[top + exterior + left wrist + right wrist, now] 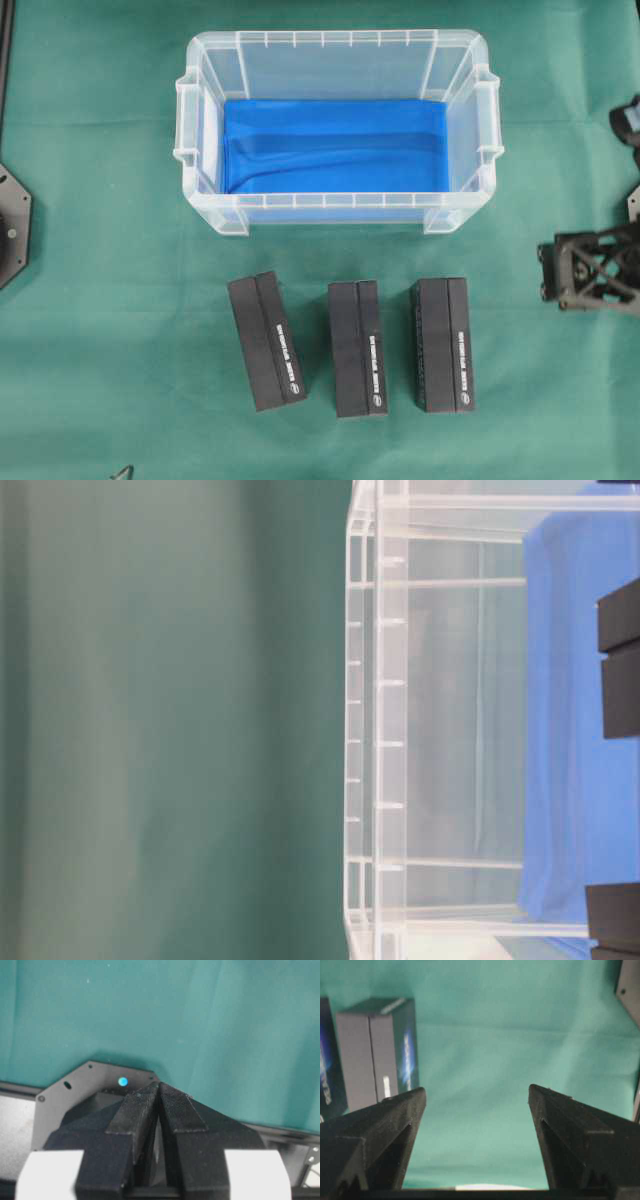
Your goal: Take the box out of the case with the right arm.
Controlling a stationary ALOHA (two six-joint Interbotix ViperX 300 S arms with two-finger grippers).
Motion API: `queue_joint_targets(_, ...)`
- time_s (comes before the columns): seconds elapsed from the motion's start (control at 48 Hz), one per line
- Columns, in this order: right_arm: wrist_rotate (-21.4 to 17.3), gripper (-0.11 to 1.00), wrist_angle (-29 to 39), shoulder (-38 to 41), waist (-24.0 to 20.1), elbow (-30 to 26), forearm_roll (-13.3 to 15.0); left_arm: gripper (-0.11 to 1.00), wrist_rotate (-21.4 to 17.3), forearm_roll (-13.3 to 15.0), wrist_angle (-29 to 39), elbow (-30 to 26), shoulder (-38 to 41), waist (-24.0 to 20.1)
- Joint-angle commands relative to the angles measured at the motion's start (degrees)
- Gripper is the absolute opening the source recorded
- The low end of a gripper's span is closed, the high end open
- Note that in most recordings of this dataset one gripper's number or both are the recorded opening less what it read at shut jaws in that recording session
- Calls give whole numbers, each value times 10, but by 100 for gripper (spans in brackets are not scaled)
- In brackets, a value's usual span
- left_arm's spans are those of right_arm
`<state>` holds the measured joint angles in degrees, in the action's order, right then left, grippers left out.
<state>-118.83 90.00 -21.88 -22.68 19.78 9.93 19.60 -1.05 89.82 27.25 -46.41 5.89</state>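
Note:
The clear case (340, 40) stands at the back middle of the table, and only the blue sheet (335, 145) shows inside it. Three black boxes (267, 340) (358, 348) (442, 344) lie side by side on the green cloth in front of the case. My right gripper (548, 270) hovers at the right edge, apart from them. In the right wrist view the right gripper (477, 1092) is open with only cloth between its fingers, and a box (377, 1055) stands to its left. My left gripper (159, 1085) is shut and empty.
A black arm base plate (10, 225) sits at the left edge of the table. Another black fitting (628, 120) shows at the right edge. In the table-level view the case wall (385, 730) fills the middle, with box ends (620, 660) at the right.

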Motion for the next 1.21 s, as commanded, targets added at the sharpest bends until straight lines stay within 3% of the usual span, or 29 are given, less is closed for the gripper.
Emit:
queue_joint_targets(0.0, 24, 81, -3, -19, 25, 0, 3, 0, 0, -2, -3, -4, 2, 1)
queue_joint_targets(0.459, 275, 81, -13, -47, 245, 22, 5, 0, 0, -6, -3, -4, 2, 1)
queue_joint_targets(0.563, 316, 81, -17, -47, 285, 25, 5, 0, 1, -5, -3, -4, 2, 1)
queue_joint_targets(0.875, 363, 81, -35, -47, 338, 25, 5, 0, 0, -5, -3, -4, 2, 1)
queue_joint_targets(1.188, 369, 81, -35, -47, 345, 25, 5, 0, 0, -5, -3, -4, 3, 1)
